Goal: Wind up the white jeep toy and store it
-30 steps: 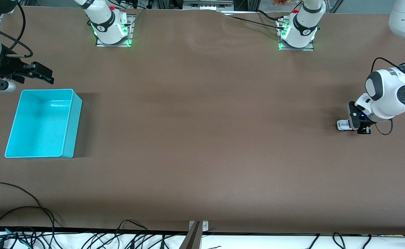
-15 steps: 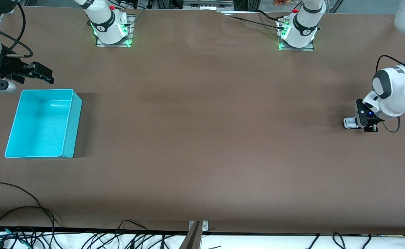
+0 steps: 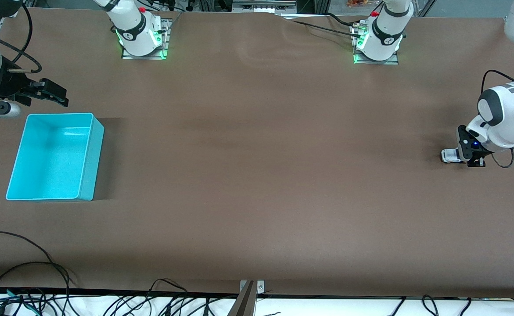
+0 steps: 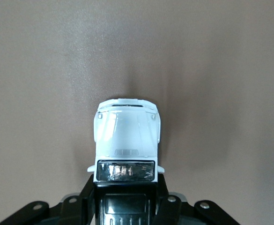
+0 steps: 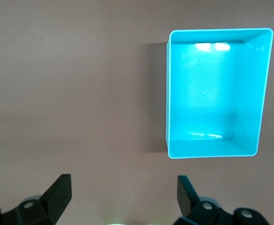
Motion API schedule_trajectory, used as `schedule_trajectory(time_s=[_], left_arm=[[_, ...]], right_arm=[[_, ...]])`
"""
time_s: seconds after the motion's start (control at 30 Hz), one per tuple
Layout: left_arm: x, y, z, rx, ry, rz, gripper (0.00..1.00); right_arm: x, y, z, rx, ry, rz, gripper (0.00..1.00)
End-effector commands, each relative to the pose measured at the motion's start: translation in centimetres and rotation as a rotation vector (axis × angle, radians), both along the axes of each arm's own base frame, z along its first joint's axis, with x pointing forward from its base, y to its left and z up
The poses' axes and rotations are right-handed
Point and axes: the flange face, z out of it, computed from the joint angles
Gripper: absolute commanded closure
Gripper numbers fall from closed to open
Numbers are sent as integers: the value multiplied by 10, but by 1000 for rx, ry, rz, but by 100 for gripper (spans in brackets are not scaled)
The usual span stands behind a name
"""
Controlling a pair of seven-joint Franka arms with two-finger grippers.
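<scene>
The white jeep toy (image 3: 449, 155) (image 4: 126, 136) is down at the table surface, near the left arm's end of the table. My left gripper (image 3: 467, 156) (image 4: 125, 196) is shut on the jeep's black-roofed rear. One black finger (image 4: 87, 199) presses each side, and the white bonnet sticks out ahead. The cyan bin (image 3: 59, 115) (image 5: 167, 93) stands empty at the right arm's end. My right gripper (image 3: 53, 95) (image 5: 122, 187) waits open over bare table beside the bin, holding nothing.
The two arm bases (image 3: 142, 39) (image 3: 377, 44) stand at the table's back edge. Loose black cables (image 3: 28, 272) lie along the front edge. Brown table top (image 3: 257, 153) stretches between the jeep and the bin.
My left gripper has drawn the jeep along the table toward the left arm's end, away from the bin. The right gripper and the bin have not moved.
</scene>
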Motion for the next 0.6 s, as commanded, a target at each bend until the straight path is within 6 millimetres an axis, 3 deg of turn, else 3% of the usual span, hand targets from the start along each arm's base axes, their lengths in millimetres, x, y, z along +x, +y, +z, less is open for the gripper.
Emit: schedule_trajectory(time_s=[0.0,0.03,0.07,0.2,0.43,0.57], left_arm=[[-3,7,-18,-1,32,-27,60],[-3,6,-17,-1,30,-28,26],[-3,6,-17,-2,30,-27,0],[5,7,-7,2,29,-28,0],[34,-5,43,-3,116,-37,0],[46,-10,60,-5,139,-37,0]], right_arm=[[0,-1,3,12,6,1,0],[0,-1,3,12,6,1,0],[0,-1,3,12,6,1,0],[0,-1,3,12,6,1,0],[0,-2,4,12,4,1,0],[0,-1,4,12,4,1,0]])
